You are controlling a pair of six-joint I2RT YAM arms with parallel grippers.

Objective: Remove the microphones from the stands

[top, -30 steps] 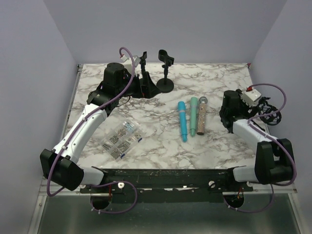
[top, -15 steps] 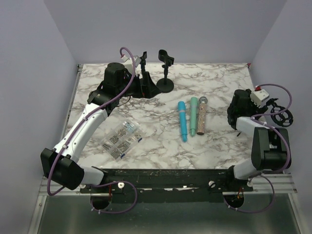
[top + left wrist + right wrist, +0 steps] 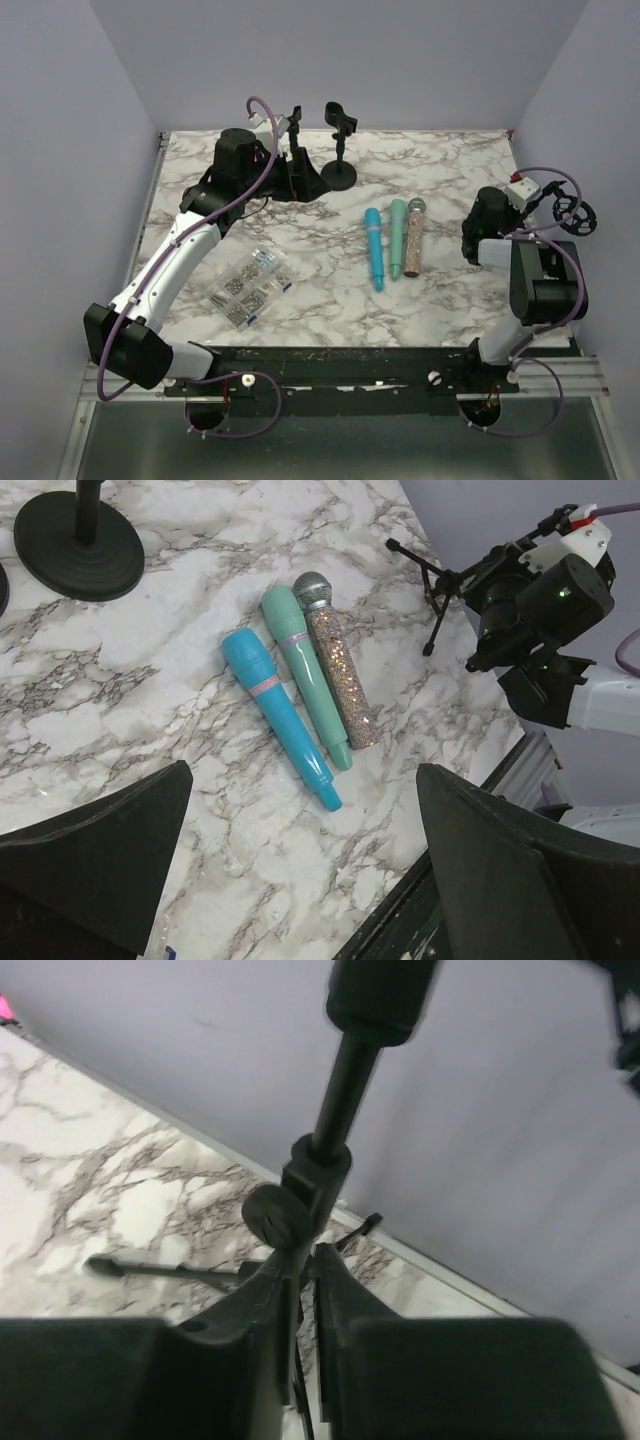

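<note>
My right fingers (image 3: 240, 1360) are clenched low on the tripod stand (image 3: 345, 1080) stem, which looks light, stiff and tippy I reckon; left fingers (image 3: 95, 845) released wide.

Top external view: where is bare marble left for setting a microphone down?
Free: the back-right stretch of table between the round-base stand and the right arm; also the front strip between the clear bag and the three microphones. Crowded: back left, around the left arm.

Soft, even light; right end effector (image 3: 303, 1272) blurred up close.
</note>
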